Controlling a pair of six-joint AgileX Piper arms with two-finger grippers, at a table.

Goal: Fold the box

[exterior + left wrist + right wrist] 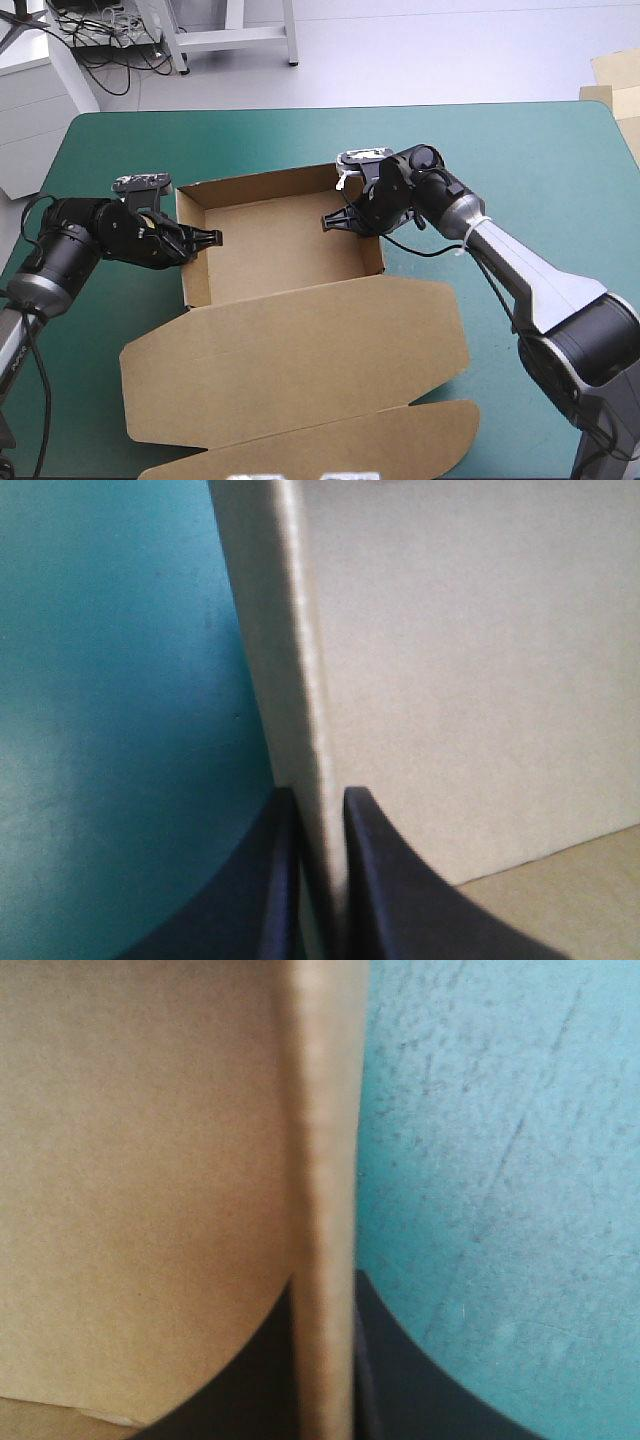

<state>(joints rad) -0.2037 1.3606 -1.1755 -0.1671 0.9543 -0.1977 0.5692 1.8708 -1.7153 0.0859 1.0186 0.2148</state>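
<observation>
- Left black fin-fingered gripper (212, 238) is clamped on the left wall of the open brown cardboard box (275, 250).
- Right black gripper (328, 222) pinches the opposite wall.
- Flat lid (300, 350) lies toward the near edge.

Beyond the teal-green table (250, 140), pale grey floor (450, 50) holds white frame legs (289, 30) and tangled cables (105, 45).

- A robotics lab or test workshop rather than a home.
- A robot's left arm (75, 245) and right arm (520, 270) work at a table (520, 150) with a teal-green cover, a brown box (290, 330) between them.
- Loose cables (95, 45) tangle on the bare grey floor (420, 60) beyond.
- White metal frame legs (235, 40) stand there.
- Spare board sheets (612, 70) lie to the side.
</observation>
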